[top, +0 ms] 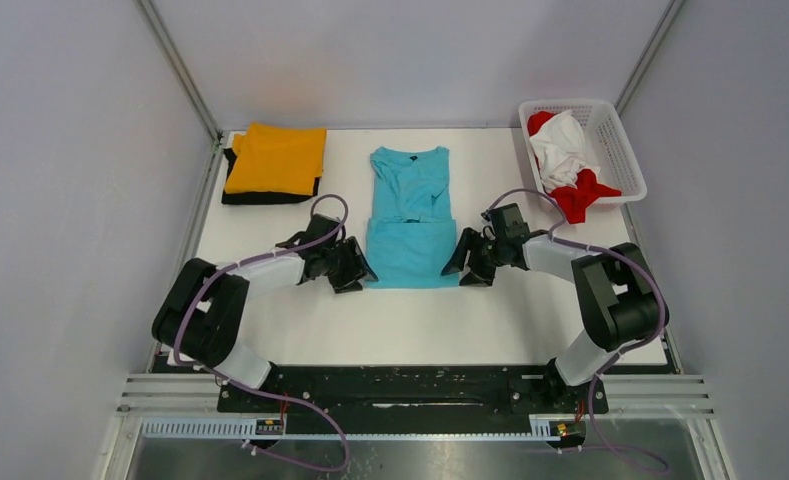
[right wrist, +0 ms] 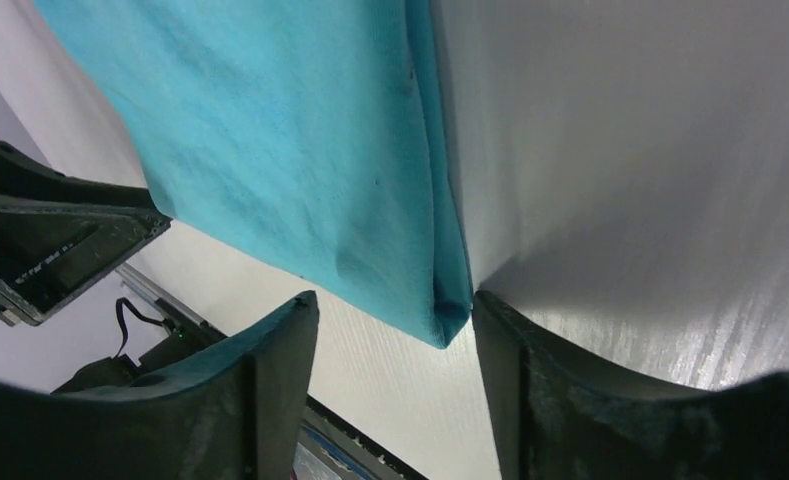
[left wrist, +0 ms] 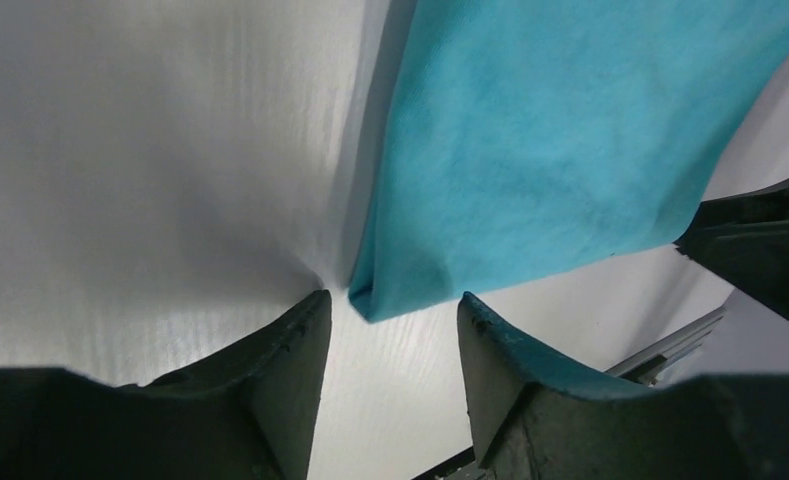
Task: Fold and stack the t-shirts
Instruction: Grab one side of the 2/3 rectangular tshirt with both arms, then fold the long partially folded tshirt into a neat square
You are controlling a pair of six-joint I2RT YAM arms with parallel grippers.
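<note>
White surface (top: 420,320): turquoise short-sleeved cloth t-shirt (top: 410,215) lies flat at centre, collar away from the arms. Left claw (left wrist: 392,297) is low at its near-left corner, right claw (right wrist: 395,295) at its near-right corner. Both are partly open, jaws straddling the corner tip, cloth between them not pinched.

- Left arm (top: 268,272): white forearm shell and bulky black joint housings, lower left of the frame.
- Right arm (top: 610,295): same build, with a black elbow block over a white lower link, lower right.
- Purple cables (top: 329,197) loop along both arms.
- Left claw (left wrist: 390,335) and right claw (right wrist: 390,320): matte black, wedge-shaped fingers.
- Black base rail (top: 410,385) at bottom centre.
</note>
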